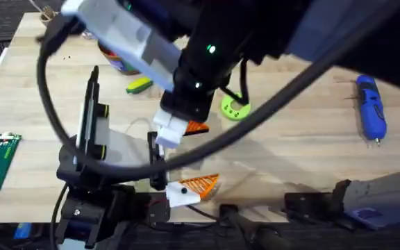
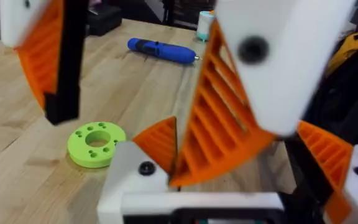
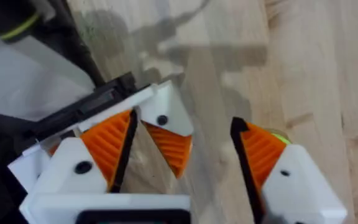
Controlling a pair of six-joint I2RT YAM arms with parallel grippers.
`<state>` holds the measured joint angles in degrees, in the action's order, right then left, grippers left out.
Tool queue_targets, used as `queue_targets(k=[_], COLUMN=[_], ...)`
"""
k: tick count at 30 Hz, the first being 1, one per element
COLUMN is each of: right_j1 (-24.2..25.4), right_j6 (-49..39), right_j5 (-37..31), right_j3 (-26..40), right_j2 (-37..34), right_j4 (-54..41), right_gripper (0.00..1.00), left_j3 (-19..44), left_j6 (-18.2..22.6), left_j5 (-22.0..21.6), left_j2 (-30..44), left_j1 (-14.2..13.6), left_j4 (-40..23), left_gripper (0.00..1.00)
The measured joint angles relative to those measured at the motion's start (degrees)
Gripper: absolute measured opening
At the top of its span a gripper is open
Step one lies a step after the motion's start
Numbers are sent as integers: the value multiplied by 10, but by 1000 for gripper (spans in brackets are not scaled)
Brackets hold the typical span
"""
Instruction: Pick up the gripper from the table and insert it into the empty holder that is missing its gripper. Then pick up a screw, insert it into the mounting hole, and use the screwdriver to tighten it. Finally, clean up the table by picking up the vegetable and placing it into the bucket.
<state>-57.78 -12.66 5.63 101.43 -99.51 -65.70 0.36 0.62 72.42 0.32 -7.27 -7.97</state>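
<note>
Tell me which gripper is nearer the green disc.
Right. In the overhead view the right gripper hangs just left of the disc. The left gripper sits lower in that view and is farther from the disc.

arms black, green LEDs | black cables | gripper fingers (image 3: 291,177) white, orange ribbed pads

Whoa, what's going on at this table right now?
Two robot arms are working close together near the middle of a wooden table. The right gripper reaches down from above, fingers apart, close to the left gripper. Neither is holding a part. The blue screwdriver lies untouched off to the right. The toy vegetable lies on the table near the bucket, so the clean-up isn't done.
</note>
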Motion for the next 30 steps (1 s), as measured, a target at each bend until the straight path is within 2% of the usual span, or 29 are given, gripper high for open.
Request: queue_targets(k=[5, 13, 16, 20, 21, 22, 23, 26, 27, 30], right_j1=[40, 139, 161, 183, 189, 197, 205, 241, 255, 300], right_j6=[4, 55, 63, 72, 76, 81, 86, 101, 106, 114], right_j5=[0, 0, 0, 0, 0, 0, 0, 0, 0, 0], right_j3=[3, 11, 11, 11, 11, 11, 11, 11, 11, 11], right_j2=[20, 24, 24, 23, 23, 23, 23, 23, 23, 25], right_j4=[23, 53, 59, 69, 70, 69, 67, 55, 52, 36], right_gripper=[955, 961, 961, 962, 962, 962, 962, 963, 964, 964], left_j3=[0, 0, 0, 0, 0, 0, 0, 0, 0, 0], left_j6=[0, 0, 0, 2, 1, 2, 2, 4, 5, 5], left_j5=[0, 0, 0, 0, 0, 0, 0, 0, 0, 0], left_j2=[0, 0, 0, 0, 0, 0, 0, 0, 0, 0], left_j1=[0, 0, 0, 0, 0, 0, 0, 0, 0, 0], left_j4=[0, 0, 0, 0, 0, 0, 0, 0, 0, 0], left_gripper=[993, 993, 992, 853, 781, 664, 488, 47, 15, 5])
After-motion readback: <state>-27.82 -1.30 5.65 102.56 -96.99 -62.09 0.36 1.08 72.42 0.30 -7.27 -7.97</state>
